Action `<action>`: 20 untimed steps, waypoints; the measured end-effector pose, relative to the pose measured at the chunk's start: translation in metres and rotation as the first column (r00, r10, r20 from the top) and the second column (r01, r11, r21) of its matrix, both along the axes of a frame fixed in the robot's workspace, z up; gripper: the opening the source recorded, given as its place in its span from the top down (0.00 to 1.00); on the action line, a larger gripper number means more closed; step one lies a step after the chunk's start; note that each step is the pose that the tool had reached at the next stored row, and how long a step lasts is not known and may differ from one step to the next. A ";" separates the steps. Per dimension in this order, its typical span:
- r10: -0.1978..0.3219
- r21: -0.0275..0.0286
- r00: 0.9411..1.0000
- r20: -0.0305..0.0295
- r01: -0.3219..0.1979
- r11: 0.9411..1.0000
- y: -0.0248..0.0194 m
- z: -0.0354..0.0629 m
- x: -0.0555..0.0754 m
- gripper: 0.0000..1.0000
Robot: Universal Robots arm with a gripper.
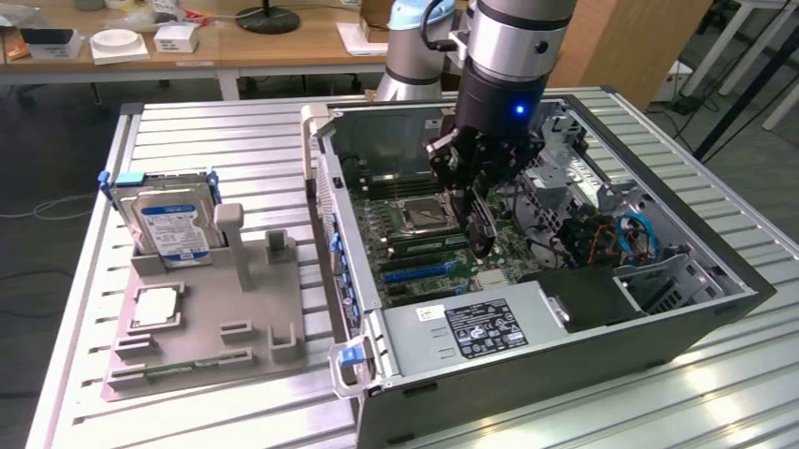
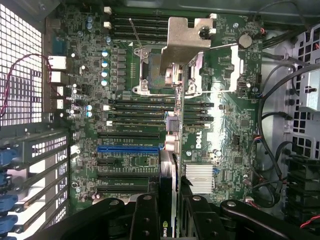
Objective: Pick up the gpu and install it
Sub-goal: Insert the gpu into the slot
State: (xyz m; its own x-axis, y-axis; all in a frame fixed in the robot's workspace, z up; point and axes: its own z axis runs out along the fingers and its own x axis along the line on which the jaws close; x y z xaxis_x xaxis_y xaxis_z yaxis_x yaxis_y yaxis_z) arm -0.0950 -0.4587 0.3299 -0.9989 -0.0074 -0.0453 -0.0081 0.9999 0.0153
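Note:
My gripper (image 1: 481,173) hangs inside the open computer case (image 1: 699,253), shut on the gpu (image 1: 482,229). The card is a thin dark board pointing down toward the motherboard (image 1: 418,238). In the wrist view the gpu (image 2: 176,165) shows edge-on between my black fingers (image 2: 145,215), with its silver end bracket (image 2: 186,37) at the far end over the CPU socket area. The blue expansion slot (image 2: 129,148) lies just beside the card's edge, and the card's edge is still above the board. My gripper (image 2: 171,220) sits above the lower slots.
A grey fixture (image 1: 250,360) at the exterior view's left holds a silver hard drive (image 1: 172,224), a CPU (image 1: 156,307) and a memory stick (image 1: 163,371). Inside the case are a labelled power supply (image 1: 481,327), cables (image 1: 612,234) and a drive cage (image 1: 661,276).

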 end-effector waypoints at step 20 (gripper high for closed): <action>0.000 0.000 1.000 0.001 0.000 1.000 0.0000 -0.0044 0.000 0.74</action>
